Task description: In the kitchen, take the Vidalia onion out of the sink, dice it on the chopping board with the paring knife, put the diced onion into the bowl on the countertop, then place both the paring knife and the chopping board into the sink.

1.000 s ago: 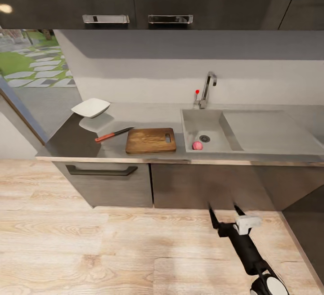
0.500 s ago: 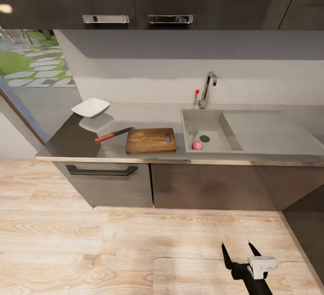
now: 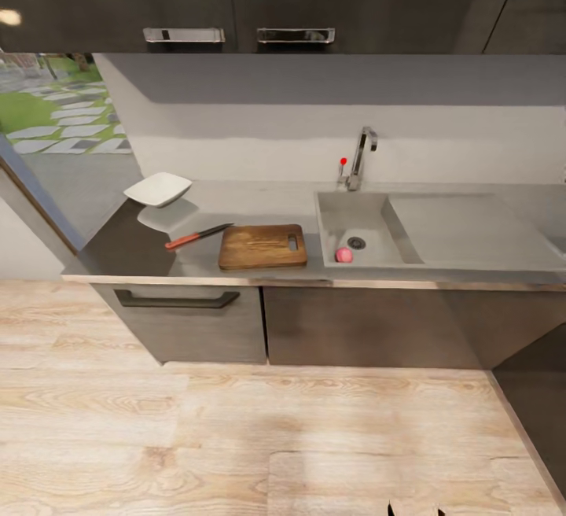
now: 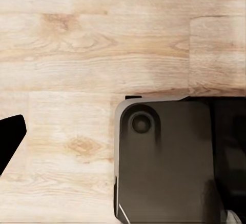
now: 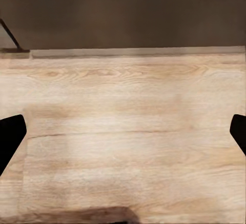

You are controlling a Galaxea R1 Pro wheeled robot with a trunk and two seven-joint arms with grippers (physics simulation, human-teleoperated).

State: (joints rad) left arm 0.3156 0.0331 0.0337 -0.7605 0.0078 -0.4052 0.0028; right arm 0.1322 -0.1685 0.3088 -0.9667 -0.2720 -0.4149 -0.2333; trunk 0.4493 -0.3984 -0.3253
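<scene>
Sitting pink in the sink (image 3: 409, 221) basin's near corner beside the drain, the Vidalia onion (image 3: 343, 255) lies ahead and well above the right gripper (image 5: 123, 131), whose fingers (image 5: 10, 134) are spread wide, empty, over floor.

right gripper (image 5: 123, 131) fingers spread wide apart
</scene>
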